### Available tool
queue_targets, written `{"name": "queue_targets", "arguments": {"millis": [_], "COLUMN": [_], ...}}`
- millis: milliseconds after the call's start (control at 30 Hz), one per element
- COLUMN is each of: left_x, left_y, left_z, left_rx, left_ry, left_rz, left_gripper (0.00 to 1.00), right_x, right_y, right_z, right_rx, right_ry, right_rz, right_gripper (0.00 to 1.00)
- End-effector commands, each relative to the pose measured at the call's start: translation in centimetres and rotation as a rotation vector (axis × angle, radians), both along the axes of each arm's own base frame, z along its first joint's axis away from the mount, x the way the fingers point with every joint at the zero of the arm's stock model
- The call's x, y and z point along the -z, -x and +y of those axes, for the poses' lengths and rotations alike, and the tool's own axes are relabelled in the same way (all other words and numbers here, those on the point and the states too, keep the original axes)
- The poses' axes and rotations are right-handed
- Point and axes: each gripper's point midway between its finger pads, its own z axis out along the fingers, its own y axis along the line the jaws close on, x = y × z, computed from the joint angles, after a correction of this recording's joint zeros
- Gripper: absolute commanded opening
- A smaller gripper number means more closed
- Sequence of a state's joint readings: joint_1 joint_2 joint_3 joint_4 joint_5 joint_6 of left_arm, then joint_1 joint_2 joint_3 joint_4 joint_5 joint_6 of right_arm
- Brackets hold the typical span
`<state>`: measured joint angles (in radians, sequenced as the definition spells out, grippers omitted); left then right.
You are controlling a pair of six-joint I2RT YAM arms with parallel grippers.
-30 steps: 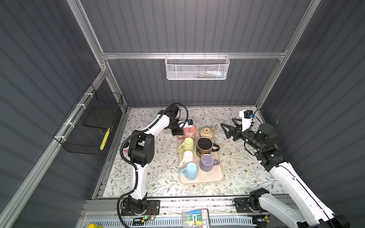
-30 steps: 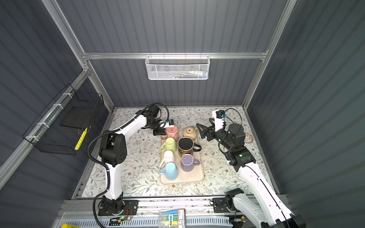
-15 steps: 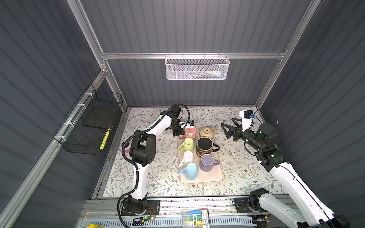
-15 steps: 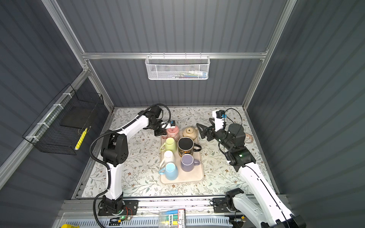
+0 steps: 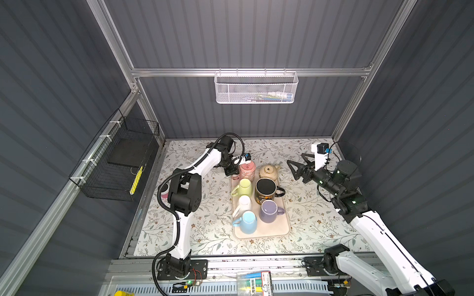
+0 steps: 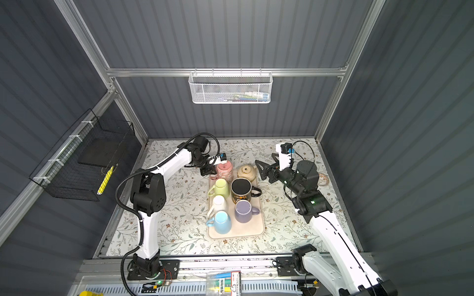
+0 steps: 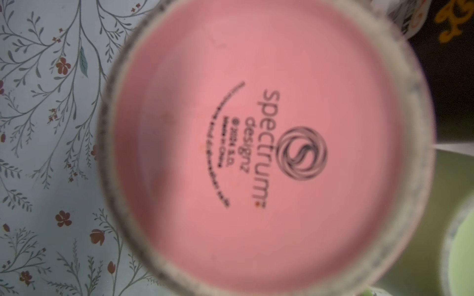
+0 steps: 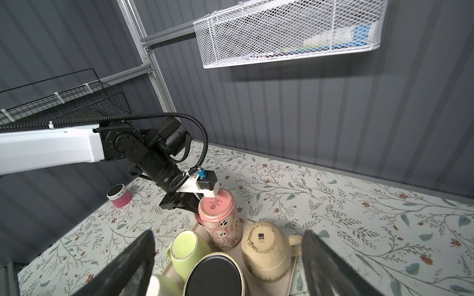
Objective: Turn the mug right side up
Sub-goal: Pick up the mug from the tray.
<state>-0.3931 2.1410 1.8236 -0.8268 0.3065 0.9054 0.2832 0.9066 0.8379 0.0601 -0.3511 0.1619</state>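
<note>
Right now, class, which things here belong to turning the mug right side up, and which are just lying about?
In the job: pink mug, upside down on the tray; left tool, shut on the mug.
Lying about: green mug, black mug, tan mug, purple mug, pink speaker, white wire basket.

Left arm [image 5: 205, 164]: my long links are white shells, the joints between them black housings.
Right arm [image 5: 372, 230]: same white and black; a small green light glows on one black joint.
Joint cover [image 8: 123, 143]: round, black, ringed with small screws.
Cable [image 8: 154, 116]: black ribbed hose, tied with a white zip tie.
Wrist camera [image 8: 206, 183]: black cube on a white bracket, blue plug on top.
Right fingers [image 8: 133, 264]: mine are matte black, tapering wedges.
</note>
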Motion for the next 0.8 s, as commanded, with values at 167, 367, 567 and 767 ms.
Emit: {"name": "queue_targets", "arguments": {"millis": [167,367,567,767], "left_x": [-6.2,-8.6,-11.5,-16.0], "left_y": [-1.6,-2.6,-3.6,-4.5], "left_z": [-0.9,-0.2,0.4,1.2], "left_rx": [-0.074,-0.136,-0.19,-0.252], "left_ry": [0.153,0.229,0.302,0.461], "left_rz": [-0.09,-0.182,-0.245,-0.261], "left_gripper": [0.0,0.0,0.0,0.0], "right_x": [-0.3,-0.2,-0.3,-0.4], "right_y": [-0.1,-0.1,-0.1,-0.1], "right_z": [-0.1,-0.1,0.0,0.2], "right_rx": [0.007,0.007,0.006,-0.01], "right_ry": [-0.022,-0.023,-0.027,-0.031], "right_rz": [-0.013,-0.011,-0.01,-0.013], "right_gripper": [0.88,0.88,0.89,0.88]}}
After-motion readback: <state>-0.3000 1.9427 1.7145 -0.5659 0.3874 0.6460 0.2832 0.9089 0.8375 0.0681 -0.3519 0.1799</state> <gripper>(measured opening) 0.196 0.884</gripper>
